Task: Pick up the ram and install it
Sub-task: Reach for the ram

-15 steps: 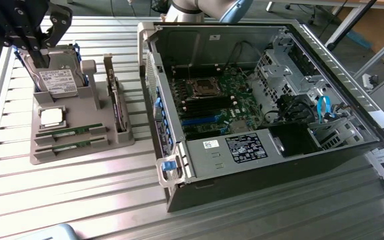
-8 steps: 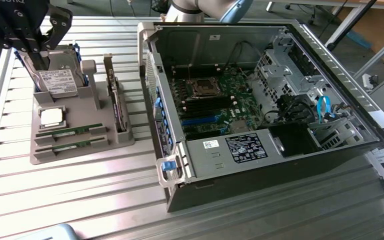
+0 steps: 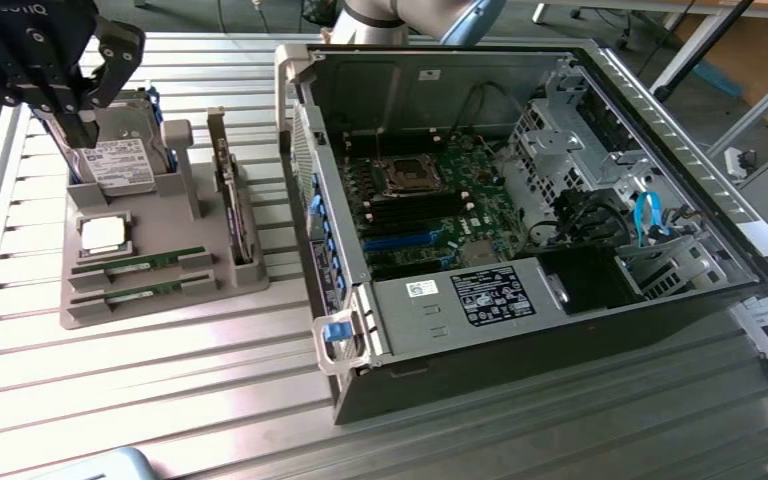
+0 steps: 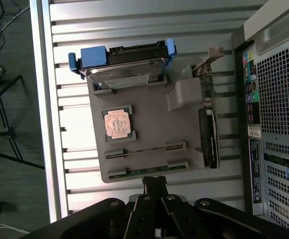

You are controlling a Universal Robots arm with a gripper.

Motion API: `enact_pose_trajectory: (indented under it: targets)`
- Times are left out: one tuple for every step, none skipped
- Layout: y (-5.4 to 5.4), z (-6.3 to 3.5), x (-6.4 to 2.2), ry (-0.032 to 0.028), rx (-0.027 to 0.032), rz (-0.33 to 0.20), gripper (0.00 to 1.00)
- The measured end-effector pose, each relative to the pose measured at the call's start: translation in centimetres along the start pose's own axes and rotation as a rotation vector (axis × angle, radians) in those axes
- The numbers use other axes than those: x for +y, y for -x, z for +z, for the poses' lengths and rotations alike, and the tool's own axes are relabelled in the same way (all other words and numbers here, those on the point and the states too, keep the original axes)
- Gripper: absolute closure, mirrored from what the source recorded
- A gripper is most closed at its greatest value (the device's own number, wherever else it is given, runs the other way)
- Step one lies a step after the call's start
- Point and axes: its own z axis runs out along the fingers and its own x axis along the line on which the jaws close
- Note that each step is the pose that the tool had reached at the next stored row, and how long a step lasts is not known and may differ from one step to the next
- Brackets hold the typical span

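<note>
Two green ram sticks (image 3: 140, 262) (image 3: 128, 294) lie edge-up in slots at the near end of a grey parts holder (image 3: 157, 215). In the wrist view the ram sticks (image 4: 144, 149) (image 4: 143, 171) appear as thin lines on the holder (image 4: 149, 114). My black gripper (image 3: 80, 130) hangs high at the exterior view's upper left, in front of the hard drive (image 3: 124, 160). Its fingers are shut with nothing in them. In the wrist view the gripper (image 4: 154, 185) sits just off the holder's edge beside the nearer stick. The open computer case (image 3: 518, 200) shows its motherboard (image 3: 424, 195).
The holder also carries a silver processor chip (image 3: 104, 232) (image 4: 118, 123), the hard drive (image 4: 124, 69) in blue rails, and a dark expansion card (image 3: 235, 200) (image 4: 209, 134) standing on edge. Everything rests on a slatted metal table (image 3: 157, 390). The case wall (image 4: 278, 124) stands close beside the holder.
</note>
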Motion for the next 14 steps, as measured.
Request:
enact_pose_trajectory:
  targets:
    - [0.01,0.00,-0.12,0.0000,0.0000,0.000,0.90]
    - [0.02,0.00,-0.21,-0.0001,0.0001,0.000,0.90]
    - [0.03,0.00,-0.31,-0.0001,0.0001,0.000,0.90]
    - [0.04,0.00,-0.40,-0.0001,0.0000,0.000,0.90]
    - [0.04,0.01,-0.50,0.0000,0.0000,0.000,0.90]
    - [0.04,0.01,-0.53,0.0000,0.0000,0.000,0.90]
    - [0.04,0.01,-0.52,0.0000,0.0000,0.000,0.90]
    - [0.05,0.00,-0.53,-0.0001,0.0001,0.000,0.90]
    - [0.04,0.01,-0.53,-0.0001,0.0000,0.000,0.90]
    - [0.04,0.01,-0.53,-0.0001,0.0000,0.000,0.90]
    - [0.05,0.00,-0.53,-0.0001,0.0000,0.000,0.90]
    - [0.05,0.01,-0.53,-0.0001,0.0000,0.000,0.90]
    - [0.04,0.01,-0.53,0.0000,0.0000,0.000,0.90]
    - [0.04,0.01,-0.53,-0.0001,0.0001,0.000,0.90]
